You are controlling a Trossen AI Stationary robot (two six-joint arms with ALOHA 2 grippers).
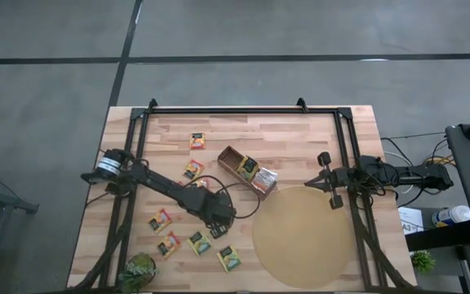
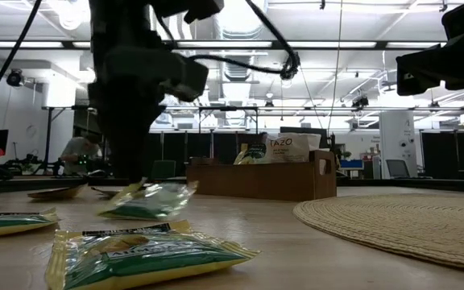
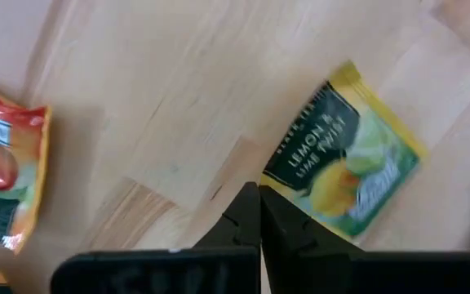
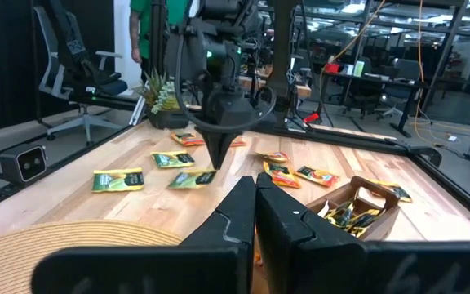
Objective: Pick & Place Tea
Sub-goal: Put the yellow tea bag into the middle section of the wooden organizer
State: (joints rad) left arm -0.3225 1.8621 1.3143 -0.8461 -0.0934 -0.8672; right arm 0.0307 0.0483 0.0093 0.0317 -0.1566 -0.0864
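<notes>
Your left gripper (image 1: 221, 228) is reaching down among the scattered tea sachets on the table (image 1: 300, 135), left of the round mat (image 1: 304, 237), its fingers pressed together, pinching the corner of a green-yellow sachet (image 3: 345, 155). Your right gripper (image 4: 255, 189) is waiting, fingers closed, near the brown box (image 1: 247, 169) holding sachets.

The table (image 1: 300, 135) is pale wood planks, smooth with a soft shine. The tea sachets (image 3: 345, 159) are shiny, crinkly foil-like packets. The round mat (image 2: 409, 217) looks rough and woven, and the box (image 2: 264, 179) is plain matt brown wood.
</notes>
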